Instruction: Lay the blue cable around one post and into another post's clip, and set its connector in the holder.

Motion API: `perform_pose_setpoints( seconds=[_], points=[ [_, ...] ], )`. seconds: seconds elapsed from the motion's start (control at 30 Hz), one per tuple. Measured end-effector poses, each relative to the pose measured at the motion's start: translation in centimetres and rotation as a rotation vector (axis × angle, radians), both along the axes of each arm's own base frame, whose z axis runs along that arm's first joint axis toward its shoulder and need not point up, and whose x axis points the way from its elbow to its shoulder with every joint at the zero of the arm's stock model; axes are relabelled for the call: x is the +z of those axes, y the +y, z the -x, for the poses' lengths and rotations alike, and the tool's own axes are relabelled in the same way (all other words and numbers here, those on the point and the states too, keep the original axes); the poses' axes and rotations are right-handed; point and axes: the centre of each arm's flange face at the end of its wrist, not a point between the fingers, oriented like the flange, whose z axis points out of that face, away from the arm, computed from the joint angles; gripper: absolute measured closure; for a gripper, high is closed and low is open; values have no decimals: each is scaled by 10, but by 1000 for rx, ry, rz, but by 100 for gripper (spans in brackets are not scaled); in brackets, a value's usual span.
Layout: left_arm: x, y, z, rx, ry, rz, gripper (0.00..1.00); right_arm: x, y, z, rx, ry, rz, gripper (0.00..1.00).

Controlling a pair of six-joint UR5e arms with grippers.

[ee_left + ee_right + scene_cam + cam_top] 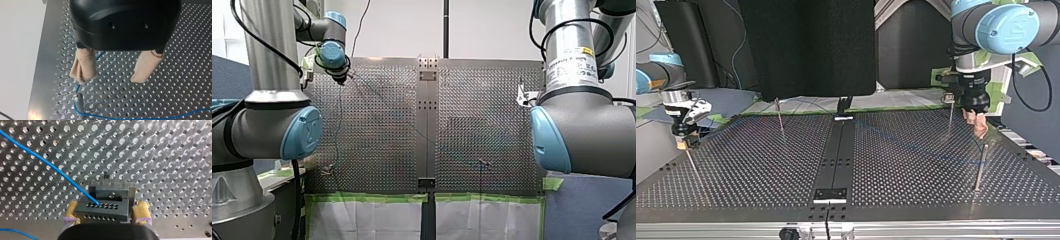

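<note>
The blue cable point(140, 117) passes under one beige finger of my left gripper point(111, 79), bends around a metal post point(78, 100) just ahead of that finger, and runs off across the perforated plate. This gripper is open with nothing between its pads. In the right wrist view the blue cable point(50, 165) ends in a dark grey connector point(102, 207) that sits in a metal holder point(110, 190). My right gripper point(107, 211) straddles the connector, its yellow pads point(141, 210) standing open on either side. In the top view my left gripper point(976, 122) hangs near two posts.
Thin posts stand on the perforated table: one point(780, 117) at the back left of the top view, two point(950, 117) point(980, 167) on its right. A black centre strip point(838, 155) divides the plate. Green tape edges the table point(372, 197).
</note>
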Motion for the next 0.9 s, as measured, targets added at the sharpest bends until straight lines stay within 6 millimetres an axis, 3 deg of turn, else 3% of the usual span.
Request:
perform_pose_setpoints(
  seconds=[0.9],
  points=[
    [0,-2,0,-5,-1,0,0,8,-1,-9,13,8,8,5]
  ],
)
